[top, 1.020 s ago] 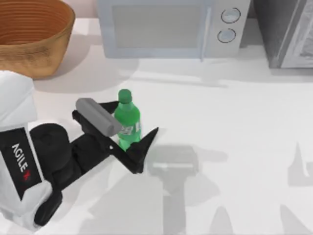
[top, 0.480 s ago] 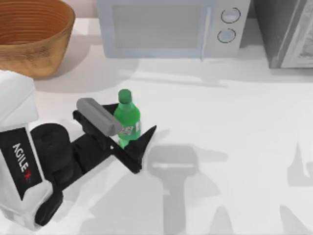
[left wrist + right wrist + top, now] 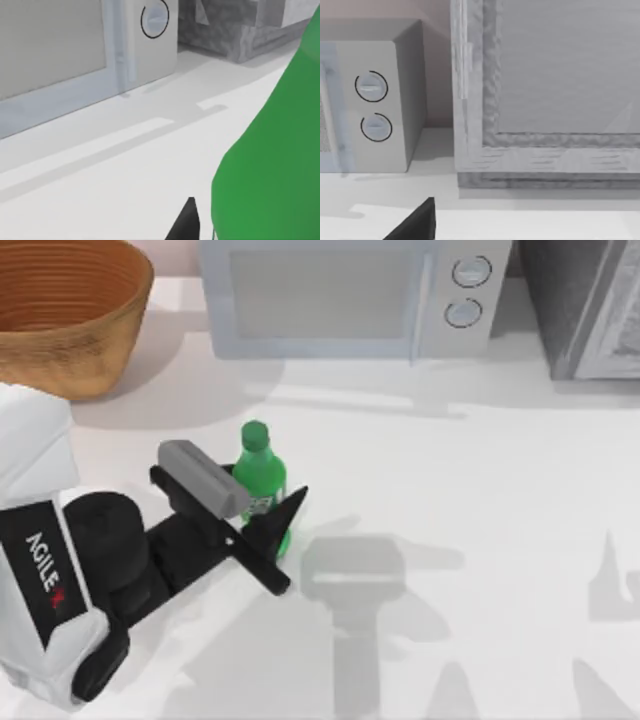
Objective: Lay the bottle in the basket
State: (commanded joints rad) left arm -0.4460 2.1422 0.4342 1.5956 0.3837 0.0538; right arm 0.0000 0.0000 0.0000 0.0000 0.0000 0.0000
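The left gripper (image 3: 262, 502) sits low over the table (image 3: 480, 540), left of centre in the top view, with its two black fingers (image 3: 272, 530) narrowed onto the lower body of the bottle (image 3: 260, 472). One finger lies along the near side of the bottle, its tip just past the label; the other is mostly hidden behind the grey wrist block (image 3: 203, 478). The jaws appear pressed to the bottle's sides, so the grip reads as closed on it.

The bottle stands upright, green cap uppermost, its base on or very near the table surface; contact with the table cannot be confirmed. In the left wrist view the green bottle (image 3: 275, 165) sits close to the lens, with one black fingertip (image 3: 185, 222) beside it.

The left arm (image 3: 50, 580) extends from the lower left edge of the top view toward the bottle.

The basket (image 3: 70, 315) stands at the far left corner of the table, well apart from the bottle. Its ribbed interior holds nothing.

A microwave (image 3: 340, 295) stands along the far edge, centre, door closed, two round dials at its right. A grey cabinet (image 3: 590, 305) stands just beside it at the far right.

The right wrist view shows the microwave (image 3: 370, 100), the cabinet (image 3: 545, 85) and one dark fingertip (image 3: 417, 222); the state of the right gripper cannot be told.
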